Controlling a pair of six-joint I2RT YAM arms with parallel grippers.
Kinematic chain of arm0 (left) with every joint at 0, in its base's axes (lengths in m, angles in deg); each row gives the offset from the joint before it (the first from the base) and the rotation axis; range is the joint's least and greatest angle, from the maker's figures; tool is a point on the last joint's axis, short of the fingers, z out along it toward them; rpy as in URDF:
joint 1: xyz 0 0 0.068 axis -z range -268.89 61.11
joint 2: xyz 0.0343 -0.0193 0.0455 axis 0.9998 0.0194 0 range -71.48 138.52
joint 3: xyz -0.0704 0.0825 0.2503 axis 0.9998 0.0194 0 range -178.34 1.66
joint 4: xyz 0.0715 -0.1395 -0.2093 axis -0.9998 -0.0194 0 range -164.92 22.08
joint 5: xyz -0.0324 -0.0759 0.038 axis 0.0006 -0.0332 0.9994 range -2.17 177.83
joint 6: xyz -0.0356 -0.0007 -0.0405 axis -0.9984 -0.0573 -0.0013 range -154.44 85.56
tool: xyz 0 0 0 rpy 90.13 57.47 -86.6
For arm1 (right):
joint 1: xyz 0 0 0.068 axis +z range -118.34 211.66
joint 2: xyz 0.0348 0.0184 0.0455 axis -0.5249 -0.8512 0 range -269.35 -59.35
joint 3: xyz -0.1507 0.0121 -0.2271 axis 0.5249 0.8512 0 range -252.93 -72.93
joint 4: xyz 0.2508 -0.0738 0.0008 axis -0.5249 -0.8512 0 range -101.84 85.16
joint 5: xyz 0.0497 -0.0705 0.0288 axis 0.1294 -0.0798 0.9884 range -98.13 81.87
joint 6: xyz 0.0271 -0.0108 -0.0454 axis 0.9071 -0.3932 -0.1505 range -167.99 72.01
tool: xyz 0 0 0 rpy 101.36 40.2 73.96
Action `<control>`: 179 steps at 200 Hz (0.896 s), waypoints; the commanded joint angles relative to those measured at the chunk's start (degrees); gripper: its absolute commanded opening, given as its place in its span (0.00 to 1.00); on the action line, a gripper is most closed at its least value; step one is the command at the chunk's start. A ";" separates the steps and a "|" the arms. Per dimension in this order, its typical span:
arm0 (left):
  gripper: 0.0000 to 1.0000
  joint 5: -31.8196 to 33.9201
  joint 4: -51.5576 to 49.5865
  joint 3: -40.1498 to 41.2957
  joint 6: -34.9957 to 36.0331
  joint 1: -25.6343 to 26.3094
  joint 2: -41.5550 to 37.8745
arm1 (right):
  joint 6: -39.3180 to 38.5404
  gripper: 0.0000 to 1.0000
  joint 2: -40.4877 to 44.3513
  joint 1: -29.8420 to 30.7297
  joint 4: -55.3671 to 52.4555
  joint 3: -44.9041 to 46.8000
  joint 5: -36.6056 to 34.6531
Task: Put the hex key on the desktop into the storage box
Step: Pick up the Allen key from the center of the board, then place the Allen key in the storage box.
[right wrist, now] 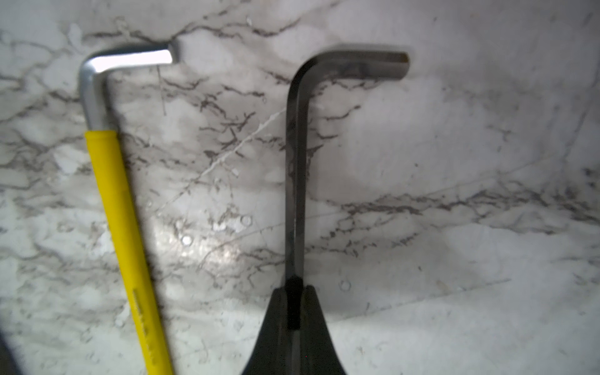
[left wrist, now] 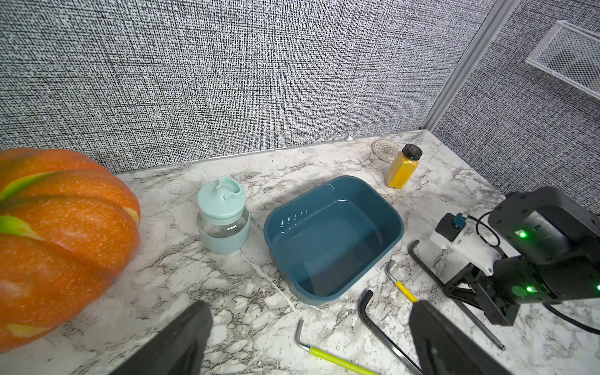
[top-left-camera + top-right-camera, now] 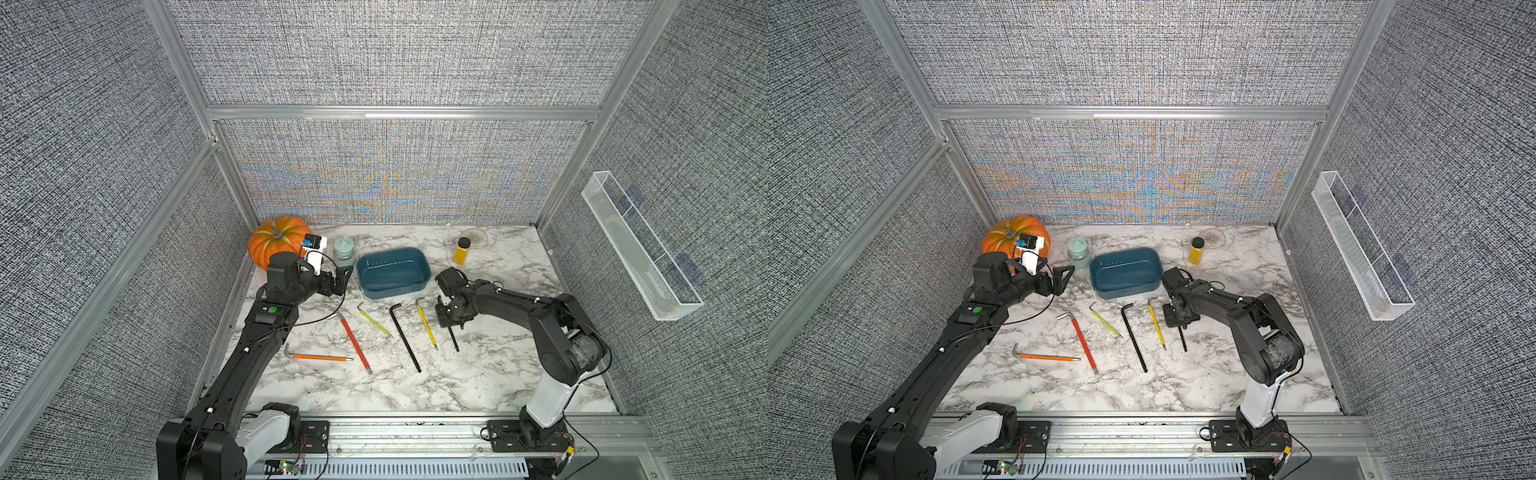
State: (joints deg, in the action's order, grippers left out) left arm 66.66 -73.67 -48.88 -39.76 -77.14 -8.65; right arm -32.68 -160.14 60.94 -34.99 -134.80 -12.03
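The short black L-shaped steel hex key [image 1: 295, 162] lies along the white marble-patterned counter [image 3: 498, 374], outside the shallow dark teal-blue plastic storage box [image 3: 392, 293] and off its near right corner. I cannot tell whether the key rests on the surface or sits just above it. The right gripper [image 1: 293, 289] points down at the counter. Its fingers are pinched tight on the key's long shank, and the bent end juts out ahead of them.

The box stands toward the counter's back edge, about midway along it. Just beside the held key, parallel but apart, lies a silver hex key with a yellow sleeve [image 1: 120, 211]. Further toward the left edge lie a long all-black hex key [image 3: 405, 336], a lime-sleeved one [image 3: 374, 320], a red-sleeved one [image 3: 355, 340] and an orange-sleeved one [image 3: 320, 357].

The left gripper [image 2: 310, 306] hangs near the box's left end, fingers spread wide around nothing. An orange pumpkin [image 3: 278, 241] fills the back left corner. A glass jar with a pale green lid [image 3: 344, 251] stands between the pumpkin and the box. A black-capped bottle of yellow powder [image 3: 462, 251] and a round woven coaster [image 3: 476, 237] sit near the back right corner.
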 commanded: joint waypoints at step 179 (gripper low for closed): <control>1.00 3.04 -0.21 0.48 -0.13 0.33 -2.62 | -37.51 0.00 -12.28 6.63 -0.50 -45.18 -4.56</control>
State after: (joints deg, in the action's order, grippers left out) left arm 68.36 -75.25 -48.88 -40.66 -76.77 -10.86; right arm -62.96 -170.78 66.53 -38.18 -178.71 -16.69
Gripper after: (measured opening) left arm 0.996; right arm 0.100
